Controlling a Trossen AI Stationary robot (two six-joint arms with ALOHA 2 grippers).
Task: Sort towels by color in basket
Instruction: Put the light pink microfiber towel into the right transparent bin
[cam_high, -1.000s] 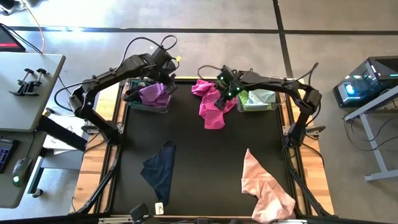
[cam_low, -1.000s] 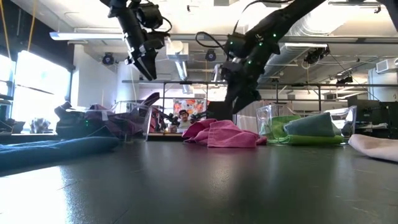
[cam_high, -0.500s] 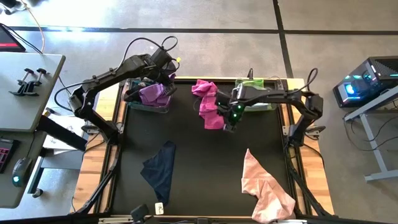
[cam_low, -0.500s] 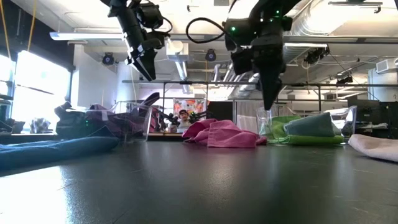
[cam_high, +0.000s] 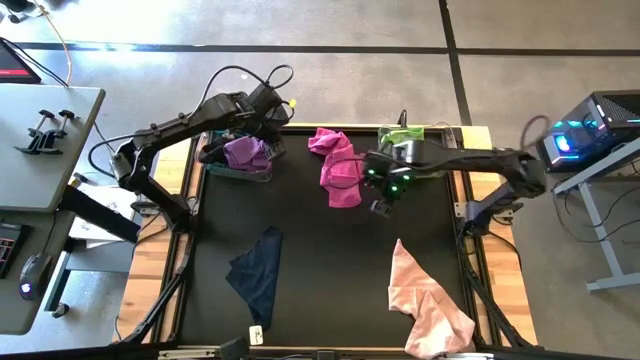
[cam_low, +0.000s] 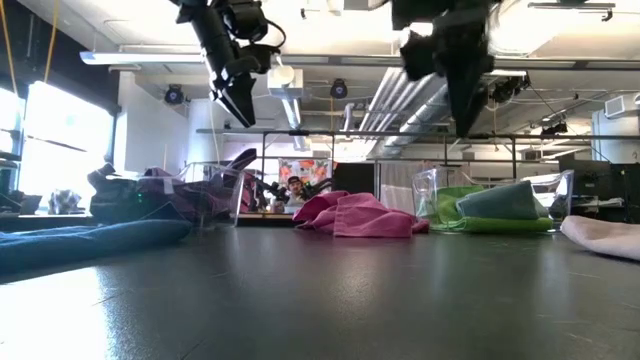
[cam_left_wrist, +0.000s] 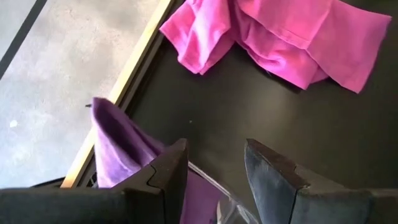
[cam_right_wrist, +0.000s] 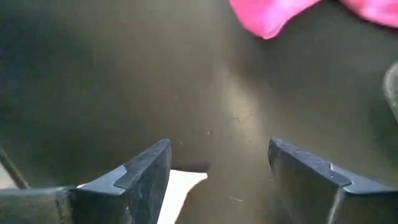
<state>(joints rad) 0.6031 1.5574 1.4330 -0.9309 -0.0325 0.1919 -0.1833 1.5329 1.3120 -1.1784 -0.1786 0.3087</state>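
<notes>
The right pincer (cam_high: 383, 207) hangs wide open and empty over bare worktop (cam_high: 320, 260) at centre frame, just right of the magenta towel (cam_high: 338, 168) at upper centre. The pale pink towel (cam_high: 425, 300) lies lower right, the navy towel (cam_high: 257, 275) lower left. All look light, limp and easy to bunch; a raised fold seems the best place to pinch. The left pincer (cam_left_wrist: 214, 168), parted and empty, hovers above the purple towel (cam_high: 246, 152) in the upper-left bin (cam_high: 236, 171).

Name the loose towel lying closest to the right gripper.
The magenta towel, just beside the right gripper; the pale pink towel and navy towel lie farther off.
</notes>
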